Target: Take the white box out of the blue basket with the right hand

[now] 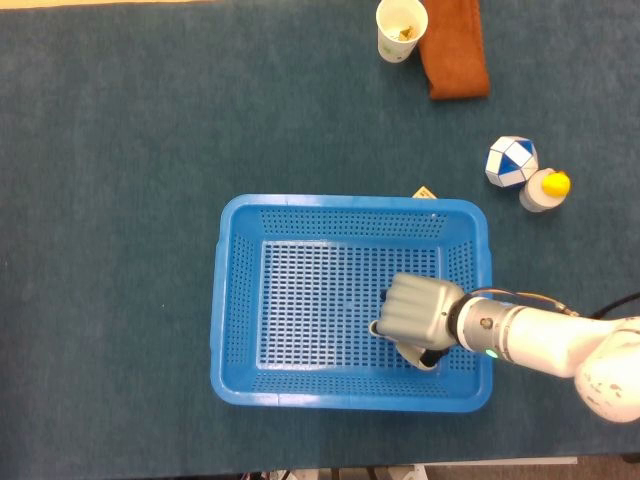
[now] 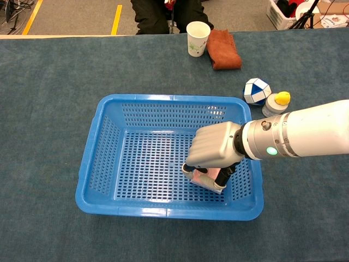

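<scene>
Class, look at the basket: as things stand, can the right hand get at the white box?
Probably yes: the right hand is already down inside the blue basket, fingers around the white box, with nothing else in the way.

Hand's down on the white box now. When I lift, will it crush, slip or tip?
The white box looks small beside the right hand, with flat faces and straight edges, so probably light and fairly stiff. If it is thin card, a hard squeeze might dent it. It lies flat near the blue basket wall, mostly covered by the hand, so it could catch there if it tilts.
</scene>
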You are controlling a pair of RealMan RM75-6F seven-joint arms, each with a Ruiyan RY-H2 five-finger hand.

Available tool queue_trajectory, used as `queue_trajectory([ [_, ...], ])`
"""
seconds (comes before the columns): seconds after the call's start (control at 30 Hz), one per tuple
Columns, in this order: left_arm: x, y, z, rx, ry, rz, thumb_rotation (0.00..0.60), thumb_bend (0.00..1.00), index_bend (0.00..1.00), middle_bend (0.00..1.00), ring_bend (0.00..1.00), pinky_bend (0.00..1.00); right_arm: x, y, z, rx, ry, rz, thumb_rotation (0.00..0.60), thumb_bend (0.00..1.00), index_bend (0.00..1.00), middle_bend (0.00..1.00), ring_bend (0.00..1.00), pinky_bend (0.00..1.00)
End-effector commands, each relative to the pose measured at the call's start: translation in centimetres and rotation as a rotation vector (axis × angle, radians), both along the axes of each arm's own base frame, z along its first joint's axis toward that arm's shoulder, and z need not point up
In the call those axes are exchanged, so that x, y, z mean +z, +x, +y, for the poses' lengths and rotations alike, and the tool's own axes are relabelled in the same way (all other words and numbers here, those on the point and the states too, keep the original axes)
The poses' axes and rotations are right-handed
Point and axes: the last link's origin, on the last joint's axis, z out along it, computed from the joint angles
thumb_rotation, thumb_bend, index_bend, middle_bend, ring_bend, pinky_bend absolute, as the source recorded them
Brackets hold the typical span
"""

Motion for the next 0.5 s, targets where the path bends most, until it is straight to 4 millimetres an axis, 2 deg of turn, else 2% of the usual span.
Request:
queue_trajectory([
  [0.03,0.0,0.0,0.0,0.002,0.001,0.001,0.6,0.25,0.31,0.34,0.23,0.23,-0.4,0.3,-0.1,0.019,-0.015,-0.004,0.279,0.67,0.26,0.41,0.26,0.41],
  [0.33,0.3,-0.2,-0.2,0.013,0.008,0.005,0.6,0.25,0.31,0.34,0.23,0.23,-1.6,1.1,-0.1,0.054,-0.057,-0.065,0.278,0.65,0.26,0.38,0.24,0.41],
  [0.5,0.4,-0.3,-0.3,0.015,0.014,0.005,0.6,0.25,0.31,0.34,0.23,0.23,-0.4,1.4,0.0,0.012,-0.039,-0.065,0.278,0.65,0.26,0.37,0.23,0.41],
])
